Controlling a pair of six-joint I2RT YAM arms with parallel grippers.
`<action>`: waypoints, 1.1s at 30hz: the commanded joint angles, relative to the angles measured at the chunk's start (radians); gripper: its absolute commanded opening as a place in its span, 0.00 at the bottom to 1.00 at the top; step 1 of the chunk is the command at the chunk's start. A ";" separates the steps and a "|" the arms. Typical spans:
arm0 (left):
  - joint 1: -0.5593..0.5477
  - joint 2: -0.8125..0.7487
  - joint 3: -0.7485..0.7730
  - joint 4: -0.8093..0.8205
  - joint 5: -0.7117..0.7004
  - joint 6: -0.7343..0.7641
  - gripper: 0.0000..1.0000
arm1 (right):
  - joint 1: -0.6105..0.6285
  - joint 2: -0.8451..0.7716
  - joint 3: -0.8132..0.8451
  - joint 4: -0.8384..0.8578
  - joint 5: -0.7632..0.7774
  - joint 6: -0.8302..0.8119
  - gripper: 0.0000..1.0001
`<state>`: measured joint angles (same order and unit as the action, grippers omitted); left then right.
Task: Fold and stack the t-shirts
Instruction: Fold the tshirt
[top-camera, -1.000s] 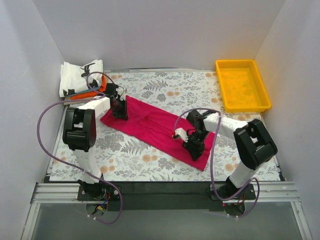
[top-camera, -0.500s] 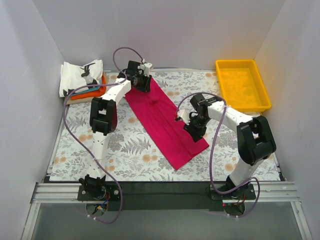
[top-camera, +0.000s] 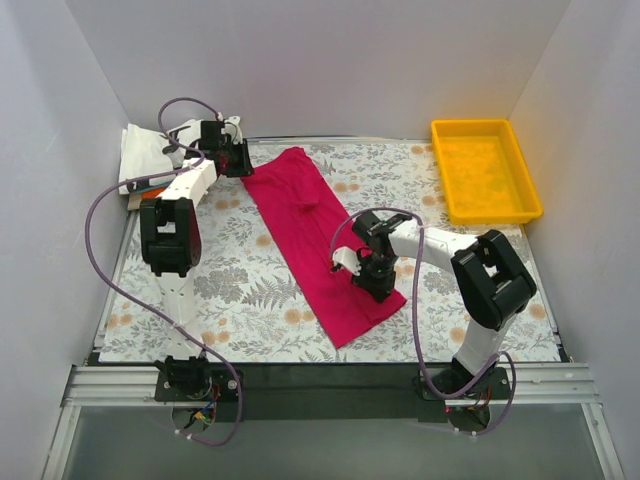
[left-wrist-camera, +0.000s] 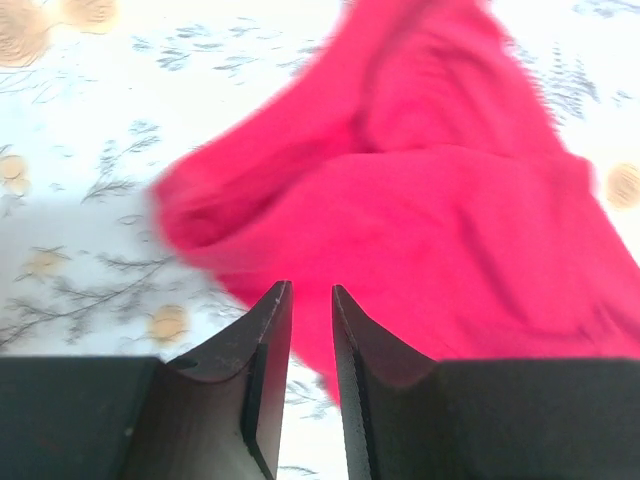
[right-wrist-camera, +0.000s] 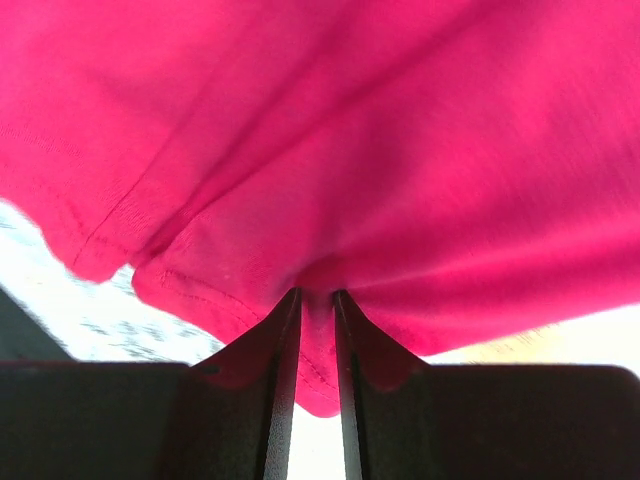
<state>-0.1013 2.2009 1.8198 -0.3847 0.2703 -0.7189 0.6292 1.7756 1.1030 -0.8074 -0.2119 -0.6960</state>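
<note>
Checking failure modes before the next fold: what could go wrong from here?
The left gripper sits close to the folded stack; a swing could knock it. The right gripper pinches a bunched edge of the red shirt, so it may drag extra layers. Whether the left gripper holds cloth is unclear; that corner may slip.

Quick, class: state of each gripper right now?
Left gripper: nearly closed; grip on the magenta-red t-shirt cannot be told.
Right gripper: closed on the magenta-red t-shirt.
</note>
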 joint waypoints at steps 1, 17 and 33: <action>0.022 0.057 0.073 -0.008 0.032 -0.050 0.23 | 0.113 0.084 -0.088 0.017 -0.162 0.041 0.23; 0.000 0.419 0.416 0.000 0.101 -0.028 0.22 | 0.288 0.168 0.090 0.017 -0.334 0.131 0.33; 0.000 0.035 0.305 0.165 0.299 -0.027 0.56 | 0.010 -0.094 0.265 0.005 -0.311 0.164 0.50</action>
<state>-0.1101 2.5549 2.1853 -0.2432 0.4717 -0.7845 0.6613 1.7977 1.3148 -0.8188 -0.5148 -0.5331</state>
